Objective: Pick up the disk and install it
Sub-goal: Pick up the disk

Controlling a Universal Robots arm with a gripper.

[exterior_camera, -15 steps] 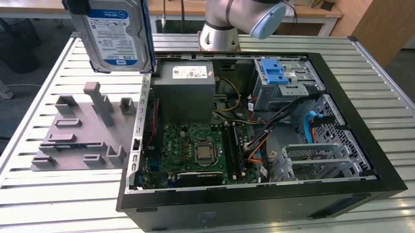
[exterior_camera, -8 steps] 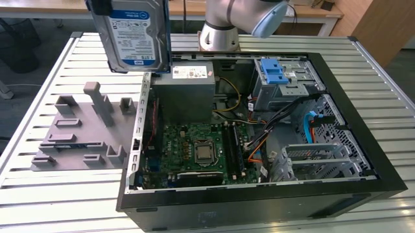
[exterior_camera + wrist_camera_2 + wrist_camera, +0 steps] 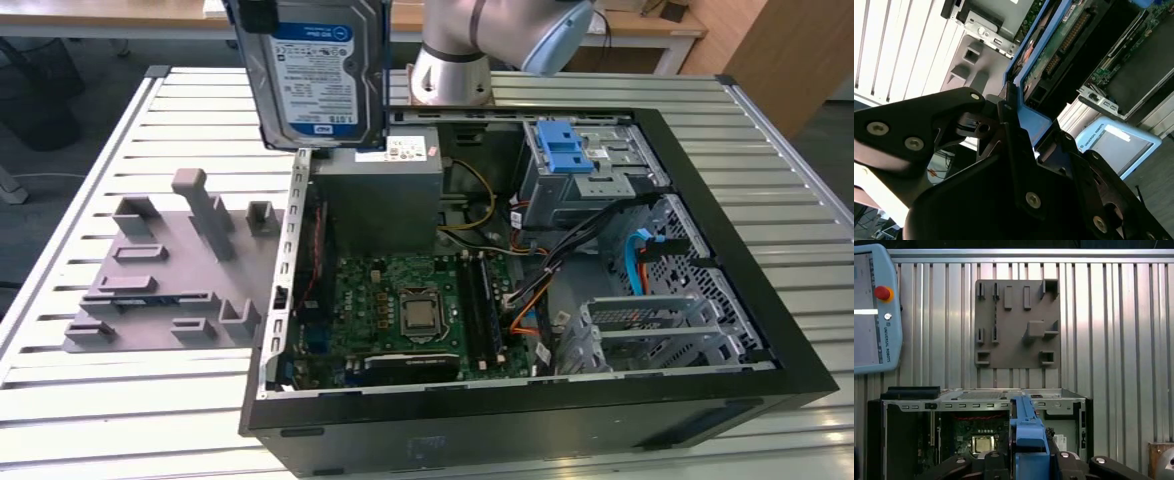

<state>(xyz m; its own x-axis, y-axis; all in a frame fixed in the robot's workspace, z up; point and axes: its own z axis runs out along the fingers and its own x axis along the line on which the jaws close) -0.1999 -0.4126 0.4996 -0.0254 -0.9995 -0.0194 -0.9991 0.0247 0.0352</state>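
Blue-framed disk [image 3: 316, 75] hangs above open case [image 3: 534, 405]; grey jig [image 3: 147, 290] alongside.

The disk [image 3: 314, 75] is showing a white-and-blue label (bright blue frame); the circuit board [image 3: 400, 300] is looking green.

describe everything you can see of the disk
The disk is a flat silver-grey metal drive with a white-and-blue label and a bright blue plastic frame around its edges. It hangs upright in the air above the open computer case, label toward the exterior view. The second wrist view shows its green circuit-board underside. The gripper's jaws are shut on the frame; nothing else touches it.
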